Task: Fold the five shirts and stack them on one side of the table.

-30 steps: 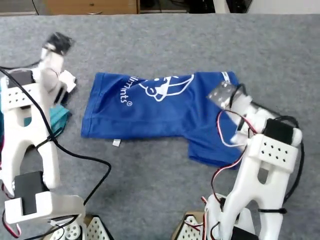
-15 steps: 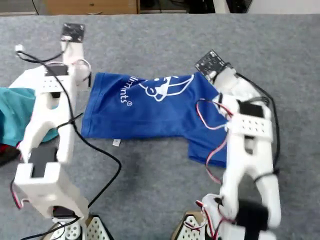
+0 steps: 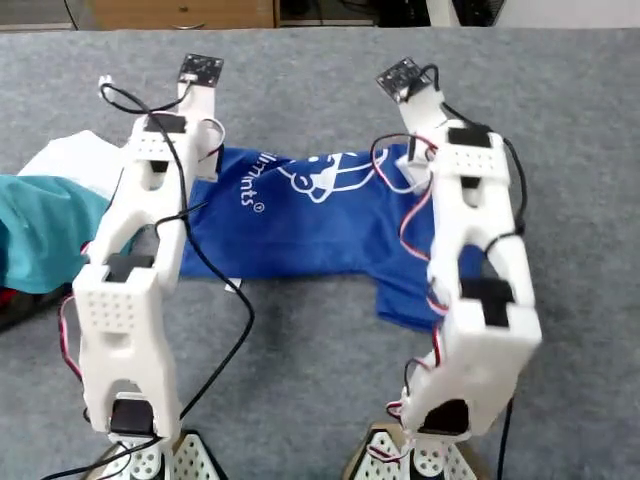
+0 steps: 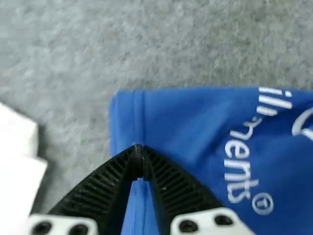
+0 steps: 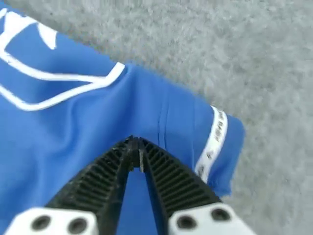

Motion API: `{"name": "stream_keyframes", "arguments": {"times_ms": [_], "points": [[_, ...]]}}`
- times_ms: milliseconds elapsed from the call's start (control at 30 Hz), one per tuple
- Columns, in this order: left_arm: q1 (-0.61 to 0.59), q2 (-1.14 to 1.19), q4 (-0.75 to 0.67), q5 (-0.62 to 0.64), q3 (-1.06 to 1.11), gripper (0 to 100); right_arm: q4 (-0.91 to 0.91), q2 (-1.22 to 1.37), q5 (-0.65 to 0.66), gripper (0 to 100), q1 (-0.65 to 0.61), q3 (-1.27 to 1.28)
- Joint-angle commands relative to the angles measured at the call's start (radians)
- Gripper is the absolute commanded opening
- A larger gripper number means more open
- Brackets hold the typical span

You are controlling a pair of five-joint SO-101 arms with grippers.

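A blue shirt [image 3: 310, 215] with white print lies flat across the middle of the grey table, one sleeve toward the near right. My left arm [image 3: 150, 200] stretches over its left end. The left gripper [image 4: 137, 152] is shut, its tips just inside the hem near the shirt's [image 4: 210, 132] far-left corner. My right arm [image 3: 470, 200] reaches over the shirt's right end. The right gripper [image 5: 134, 147] is shut too, its tips above the blue cloth [image 5: 73, 122] beside a white-striped edge [image 5: 212, 134]. I cannot tell whether either gripper pinches the fabric.
A teal shirt [image 3: 45, 235] and a white cloth [image 3: 75, 160] lie at the table's left edge, with something red [image 3: 10, 295] beneath them. The white cloth [image 4: 17, 152] lies close to the left gripper. A small white tag [image 3: 232, 285] lies by the shirt's near edge.
Both arms have moved inward to the far corners of the blue shirt. The shirt has not moved. More of the teal shirt and white cloth now shows.
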Motion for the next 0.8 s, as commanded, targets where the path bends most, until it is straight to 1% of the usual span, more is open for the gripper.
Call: {"name": "stream_keyframes", "arguments": {"times_ms": [0,167,333,467,633,767], "points": [[0.012,0.081,0.003,0.008,-0.158,2,0.054,0.114,-0.011,0.2,0.008,-0.193],[-0.002,0.297,0.034,0.005,-0.393,2,0.153,0.282,-0.011,0.2,0.079,-0.390],[-0.002,0.466,0.242,-0.069,-0.717,2,0.258,0.397,-0.006,0.2,0.153,-0.567],[-0.032,0.588,0.361,-0.071,-0.937,2,0.341,0.435,-0.005,0.2,0.180,-0.691],[-0.083,0.674,0.476,-0.071,-1.140,2,0.425,0.443,-0.003,0.2,0.200,-0.780],[-0.098,0.688,0.519,-0.068,-1.270,2,0.488,0.440,-0.003,0.2,0.189,-0.819]]}}
